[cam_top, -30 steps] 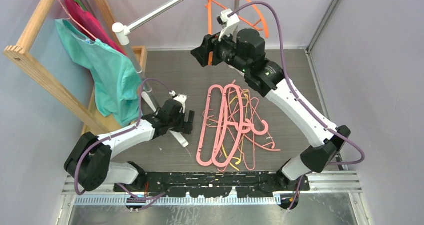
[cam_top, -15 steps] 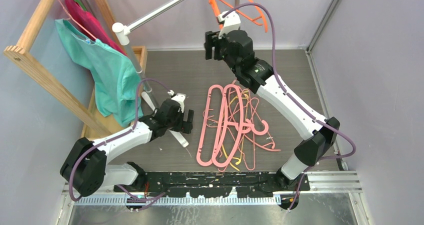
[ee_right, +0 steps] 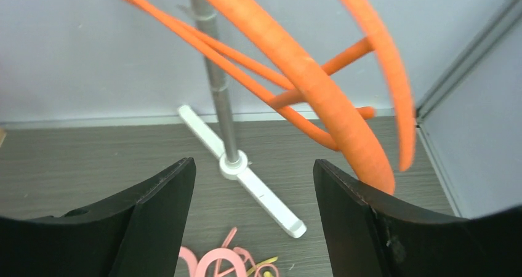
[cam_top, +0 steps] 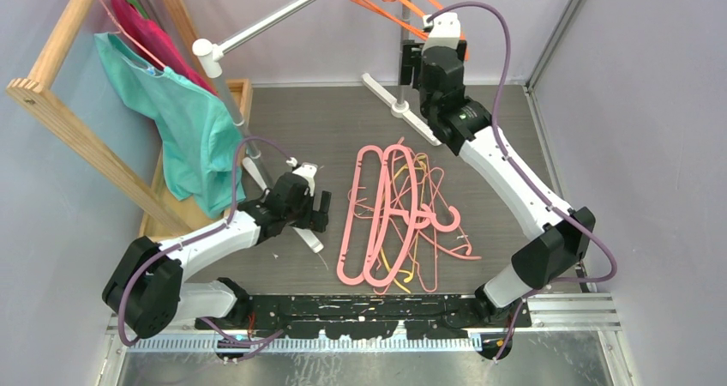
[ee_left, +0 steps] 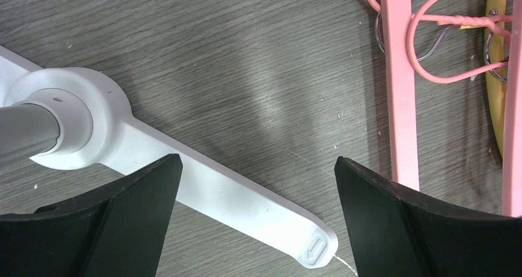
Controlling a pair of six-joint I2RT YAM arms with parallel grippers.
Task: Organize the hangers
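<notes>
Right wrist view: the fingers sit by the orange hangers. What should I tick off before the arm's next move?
1. Right gripper open, nothing between fingers: ok.
2. Orange hangers hooked on the rail: ok.
3. Left gripper open, empty: ok.
4. Hanger pile clear of both arms: ok.
5. Pile untangled for single pick: not ok, thin hangers interlace thick pink ones.
</notes>
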